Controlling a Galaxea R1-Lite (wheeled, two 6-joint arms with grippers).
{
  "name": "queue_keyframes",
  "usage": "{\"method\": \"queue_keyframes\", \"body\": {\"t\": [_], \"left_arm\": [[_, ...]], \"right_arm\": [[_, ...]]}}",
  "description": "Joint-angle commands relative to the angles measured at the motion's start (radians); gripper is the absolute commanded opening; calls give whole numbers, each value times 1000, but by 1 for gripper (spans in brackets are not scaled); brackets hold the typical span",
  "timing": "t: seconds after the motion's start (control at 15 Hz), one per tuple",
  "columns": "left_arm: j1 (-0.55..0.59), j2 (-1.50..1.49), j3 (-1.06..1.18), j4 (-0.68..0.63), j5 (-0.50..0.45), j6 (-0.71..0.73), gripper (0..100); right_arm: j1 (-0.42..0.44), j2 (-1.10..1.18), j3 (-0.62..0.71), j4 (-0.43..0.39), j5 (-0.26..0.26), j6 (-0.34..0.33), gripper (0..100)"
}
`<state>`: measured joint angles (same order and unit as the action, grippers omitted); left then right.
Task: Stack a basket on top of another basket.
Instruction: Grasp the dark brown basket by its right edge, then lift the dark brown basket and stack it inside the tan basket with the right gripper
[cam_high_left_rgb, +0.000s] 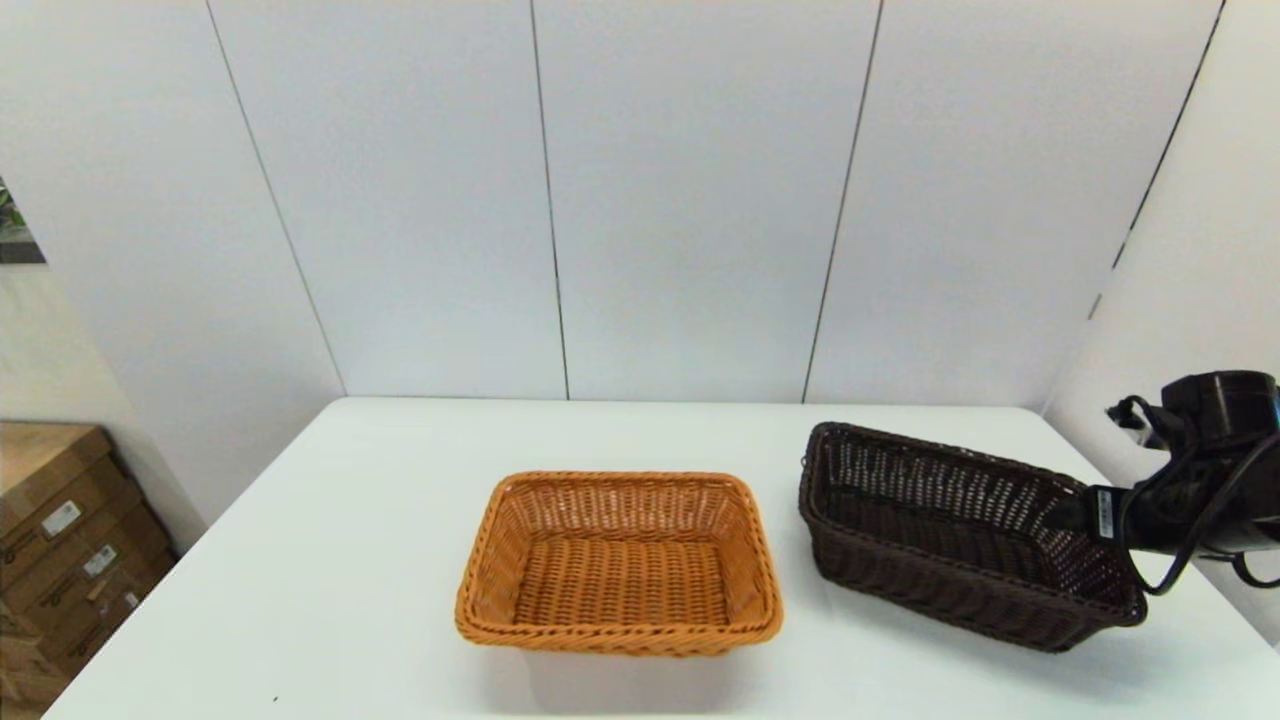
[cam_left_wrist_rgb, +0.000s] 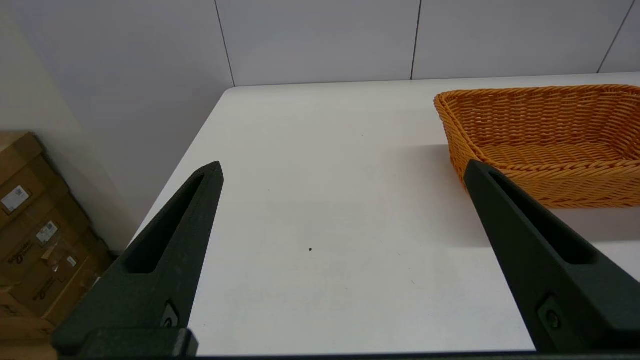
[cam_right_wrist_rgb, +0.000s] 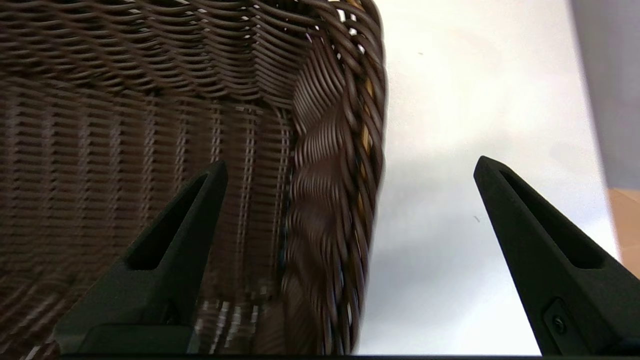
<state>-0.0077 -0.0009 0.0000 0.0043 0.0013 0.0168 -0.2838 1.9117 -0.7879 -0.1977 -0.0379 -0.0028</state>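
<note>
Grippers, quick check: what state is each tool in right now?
Left gripper: open, holding nothing, over bare table beside the orange basket.
Right gripper: open, straddling the dark brown basket rim, not clamped.

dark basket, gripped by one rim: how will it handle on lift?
Dark brown basket: open weave, likely light. The right end effector straddles one end wall, open; lifted there, the far end will probably sag. Woven rim should resist slipping.

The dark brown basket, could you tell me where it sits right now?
In the head view the dark brown basket sits on the table's right side, beside the orange basket, its wall straddled by the open right gripper.
</note>
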Motion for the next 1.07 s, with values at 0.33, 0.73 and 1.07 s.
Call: {"method": "queue_keyframes", "body": {"t": [0.33,0.73,1.07], "left_arm": [[0,-1,2,0,0,0,100],[0,-1,2,0,0,0,100],[0,-1,2,0,0,0,100]], "right_arm": [[0,119,-25,-6,3,-29,100],[-1,135,-36,-8,1,-37,0],[-3,130,-57,-12,-4,-37,0]]}}
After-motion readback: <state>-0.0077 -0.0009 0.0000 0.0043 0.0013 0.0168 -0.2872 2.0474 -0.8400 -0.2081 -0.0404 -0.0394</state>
